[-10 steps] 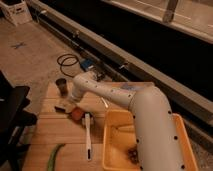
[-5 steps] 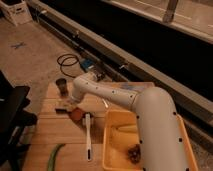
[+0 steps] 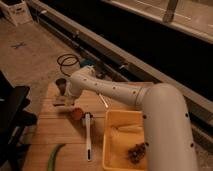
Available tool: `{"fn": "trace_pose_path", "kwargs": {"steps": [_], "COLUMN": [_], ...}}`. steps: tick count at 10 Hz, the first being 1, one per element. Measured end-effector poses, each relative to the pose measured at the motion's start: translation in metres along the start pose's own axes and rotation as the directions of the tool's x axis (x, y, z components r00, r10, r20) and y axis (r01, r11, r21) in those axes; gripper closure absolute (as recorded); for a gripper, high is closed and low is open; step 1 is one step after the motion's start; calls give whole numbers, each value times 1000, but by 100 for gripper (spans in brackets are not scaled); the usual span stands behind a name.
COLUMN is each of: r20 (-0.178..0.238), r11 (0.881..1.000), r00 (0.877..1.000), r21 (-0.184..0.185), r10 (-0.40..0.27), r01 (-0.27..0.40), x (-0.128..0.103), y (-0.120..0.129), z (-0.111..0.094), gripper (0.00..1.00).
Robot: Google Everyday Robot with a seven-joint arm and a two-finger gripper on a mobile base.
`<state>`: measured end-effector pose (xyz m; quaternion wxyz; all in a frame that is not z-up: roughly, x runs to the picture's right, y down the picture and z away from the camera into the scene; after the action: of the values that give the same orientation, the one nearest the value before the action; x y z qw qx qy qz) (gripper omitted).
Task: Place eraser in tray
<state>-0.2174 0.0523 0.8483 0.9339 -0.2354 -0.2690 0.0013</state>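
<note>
The eraser [image 3: 62,102] is a small pale and dark block held in my gripper above the far left of the wooden table [image 3: 55,130]. My gripper [image 3: 67,96] reaches down at the end of the white arm, holding the eraser; the arm hides part of the eraser. The yellow tray [image 3: 114,145] stands at the right front of the table, apart from the gripper, with a pale object and a dark clump inside it.
An orange ball [image 3: 76,114] lies just in front of the eraser. A long white-handled tool [image 3: 88,135] lies between ball and tray. A green object [image 3: 54,156] lies at the front left. A small dark cup [image 3: 61,83] stands behind the gripper. Cables [image 3: 67,62] lie on the floor.
The arm's wrist end has risen a little, with the eraser. The ball, tool and tray have not moved.
</note>
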Motion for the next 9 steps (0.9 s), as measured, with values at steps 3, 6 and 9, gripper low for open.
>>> {"fn": "trace_pose_path", "kwargs": {"steps": [3, 6, 9], "r20": [-28, -74, -109], "r11": [999, 996, 989], "r00": [1000, 997, 990], "r21": [45, 83, 132], "r10": [2, 32, 85], "r01": [-1, -26, -71], "x": [14, 46, 88], "y": [-5, -4, 12], "z": [-41, -101, -169], "gripper": [100, 100, 100]}}
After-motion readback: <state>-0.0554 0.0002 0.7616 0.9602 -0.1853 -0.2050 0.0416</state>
